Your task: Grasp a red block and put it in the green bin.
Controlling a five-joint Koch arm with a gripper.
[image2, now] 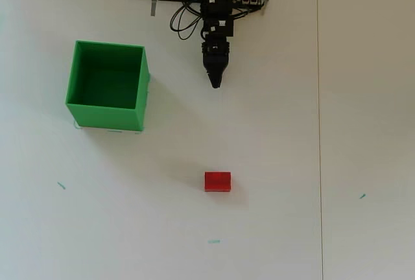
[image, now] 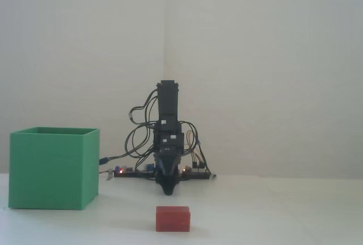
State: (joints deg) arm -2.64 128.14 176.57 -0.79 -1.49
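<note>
- The red block [image2: 217,181] is lying flat on the white table [image2: 324,131], alone in the open, nothing touching it.
- In the overhead view the block is sitting well below the arm's base, roughly in line with it; in the fixed view it [image: 173,219] is sitting in front of the arm, nearest the camera.
- The green bin [image2: 106,115] is standing upright, well apart from the block, up and to the left of it in the overhead view; in the fixed view it [image: 52,168] is showing on the left.
- The bin's inside is showing as plain green floor in the overhead view, so no block is in it.
- The arm [image: 168,126] is sitting folded near its base, cables and lit boards behind it.
- The gripper [image2: 215,80] is pointing toward the block but staying well short of it, tip low near the table in the fixed view [image: 168,188].
- The gripper is holding nothing; the jaws are reading as one dark tapered point in both views, so how far they are parted cannot be told.
- Judged progress: nothing done yet, task looking to be at its start.
- Left to do: reaching out to the block, closing on it, lifting, swinging over to the bin, dropping it inside.
- Small teal marks [image2: 214,242] are showing on the table, not in the way.
</note>
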